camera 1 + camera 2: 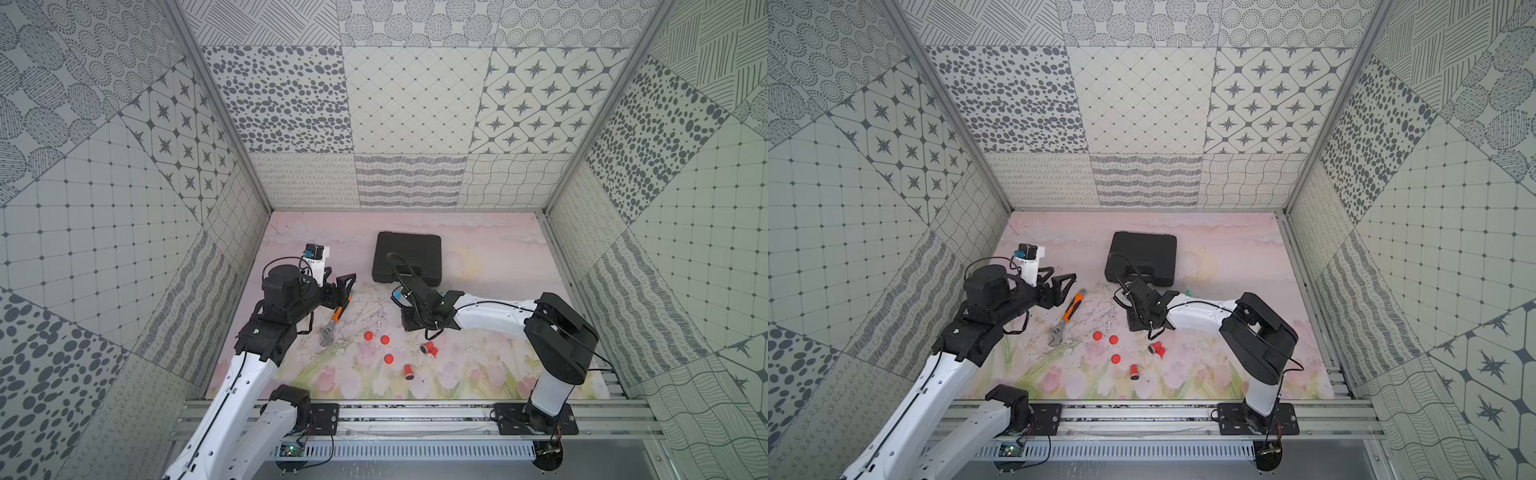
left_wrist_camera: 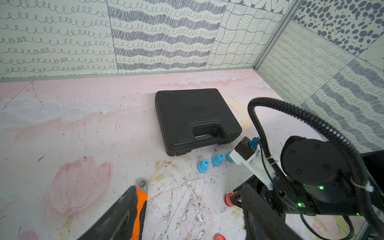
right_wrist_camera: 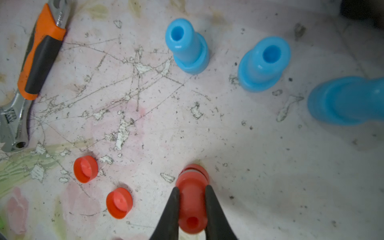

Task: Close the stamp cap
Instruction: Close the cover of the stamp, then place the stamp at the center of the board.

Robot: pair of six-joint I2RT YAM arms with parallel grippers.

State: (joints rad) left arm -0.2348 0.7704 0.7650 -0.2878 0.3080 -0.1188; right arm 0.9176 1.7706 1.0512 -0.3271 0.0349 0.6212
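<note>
Right wrist view has the key bit: the right gripper [image 3: 192, 188] is pinched shut on a red stamp [image 3: 192, 207]. The stamp is tilted, with its lower end close to the tabletop [image 1: 498, 249], about mid-table. There's a ringed red rim at the bottom, and I can't tell if that's a cap seated on it.

Two loose red caps [image 3: 85, 168] sit just beside it, and a top view shows three in all, toward the near edge. Three blue stamps [image 3: 187, 45] stand in a row on the far side of the held one, well apart from it. Two more red stamps [image 1: 428, 348] lie tipped over near the caps, and a third lies closer to the near edge.

Room-wise, the black case [image 1: 407, 257] takes the middle by the far edge. The wrench [image 1: 336, 320] lies diagonally toward the left edge. Both far corners and the whole right edge are bare.

The right arm reaches in from the near right corner with its forearm roughly level and its wrist bent down. The left gripper [image 2: 190, 188] hangs wide open and holding nothing, above the wrench's orange handle. Its arm comes up from the near left corner.
</note>
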